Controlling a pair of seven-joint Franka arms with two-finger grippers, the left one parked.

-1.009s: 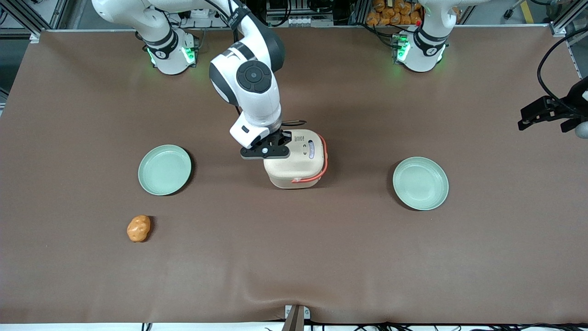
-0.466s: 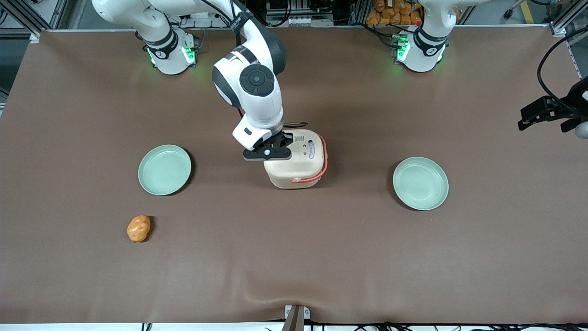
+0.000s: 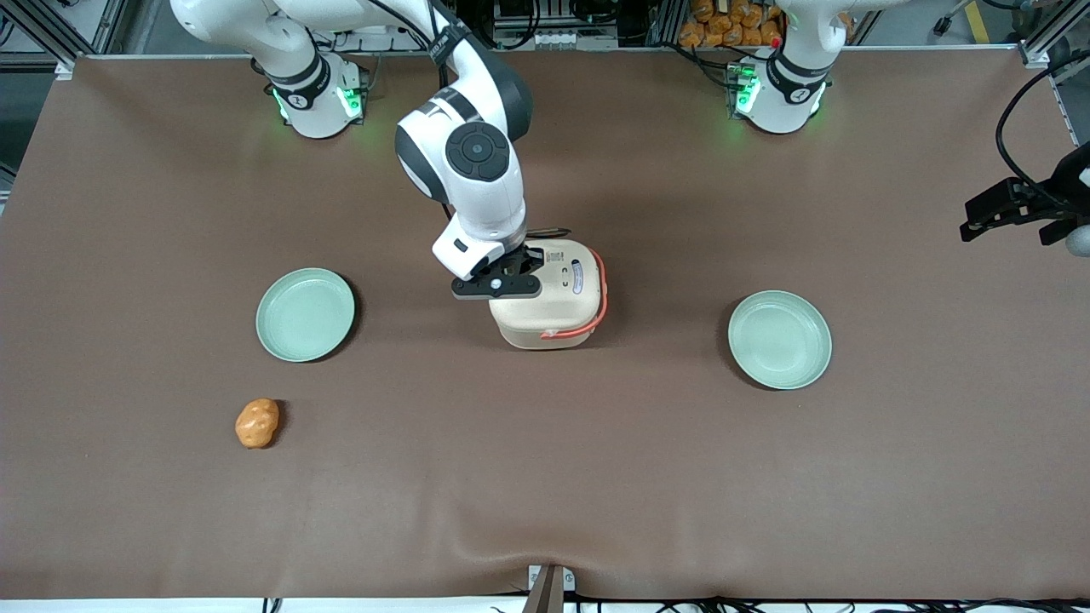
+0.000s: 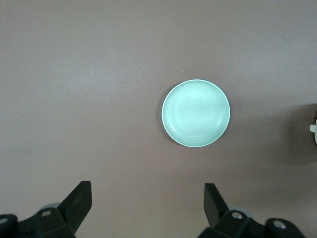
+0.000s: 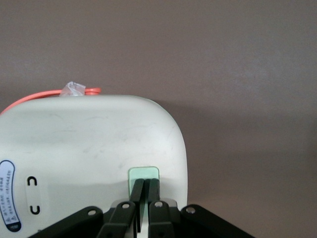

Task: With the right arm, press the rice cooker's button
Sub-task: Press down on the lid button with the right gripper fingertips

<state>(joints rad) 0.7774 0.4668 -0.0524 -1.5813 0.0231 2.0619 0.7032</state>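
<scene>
Where end effector [image 5: 143,191] meets: button [image 5: 143,173].

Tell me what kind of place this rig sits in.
Likely a robotics lab bench. A brown mat covers the table inside an aluminium frame, and the shut gripper sits on the button of a small rice cooker.

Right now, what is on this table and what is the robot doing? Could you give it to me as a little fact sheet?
rice cooker: cream box, lid shut, orange handle, mid-table
button: pale green, on the lid's edge
claw: fingers shut, tips on the button
right arm: bent down over the cooker
plates: two, mint green, one toward the working arm's end, one toward the parked arm's end
orange lump: nearer the front camera than the first plate
</scene>
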